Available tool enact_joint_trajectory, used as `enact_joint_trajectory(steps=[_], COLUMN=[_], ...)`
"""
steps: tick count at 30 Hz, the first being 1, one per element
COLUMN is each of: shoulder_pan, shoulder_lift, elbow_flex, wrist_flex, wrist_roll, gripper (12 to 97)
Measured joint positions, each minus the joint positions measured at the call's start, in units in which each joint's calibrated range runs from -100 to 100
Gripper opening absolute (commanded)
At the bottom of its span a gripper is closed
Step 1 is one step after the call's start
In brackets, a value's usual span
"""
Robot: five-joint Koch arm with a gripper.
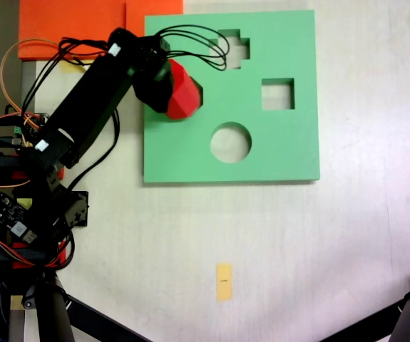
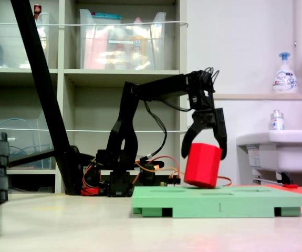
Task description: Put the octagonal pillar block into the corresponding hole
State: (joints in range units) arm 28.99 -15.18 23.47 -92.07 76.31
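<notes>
Right now the black arm (image 2: 140, 100) is reaching out level, wrist bending straight down, its fingers (image 2: 204, 152) clasping the octagonal pillar block (image 2: 202, 165). That red block is tilting, lower edge touching the green board (image 2: 219, 200), upper left of the board in the fixed view from above (image 1: 185, 91).
</notes>
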Motion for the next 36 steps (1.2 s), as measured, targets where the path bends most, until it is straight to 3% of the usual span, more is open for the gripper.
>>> enact_joint_trajectory(steps=[24, 28, 34, 36], shoulder_pan=[0.1, 0.1, 0.1, 0.1], shoulder_lift=[5.5, 7.5, 9.0, 9.0], elbow_flex=[0.0, 0.0, 0.0, 0.0], wrist_flex=[3.2, 3.7, 4.6, 4.7], wrist_roll=[3.6, 3.5, 2.0, 1.8], gripper=[33.5, 47.7, 57.4, 66.0])
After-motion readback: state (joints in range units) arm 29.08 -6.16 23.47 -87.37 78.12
